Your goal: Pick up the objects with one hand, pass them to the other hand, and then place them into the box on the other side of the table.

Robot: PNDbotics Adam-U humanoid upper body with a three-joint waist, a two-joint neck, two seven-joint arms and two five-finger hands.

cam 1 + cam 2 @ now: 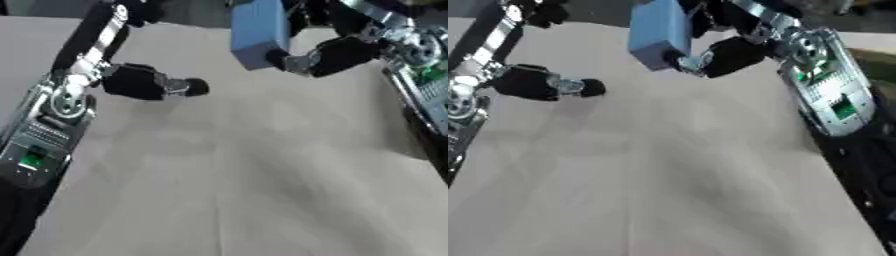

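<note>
Left eye view shows the robot's right hand raised above the pale beige tabletop, its black fingers curled round the lower edge of a light blue, box-shaped block with a matte surface. The block hangs clear of the tabletop, upright and slightly tilted, with most of its body rising above those fingers toward the top of the view.

The left hand sits well apart from the block, lower and to the side, over bare tabletop. It carries nothing. One dark digit juts out toward the middle of the tabletop; whether the rest of its fingers are curled or relaxed I cannot tell.

Judging by this, the pick-up is done and carrying the block to the box is the step in hand: the block is held aloft in the right hand but has not reached the box. The next move likely calls for bringing the block over the box on the right with the right hand alone, before its fingers let go. Part of the receiving box shows at the right edge of the right eye view, behind the right arm.
</note>
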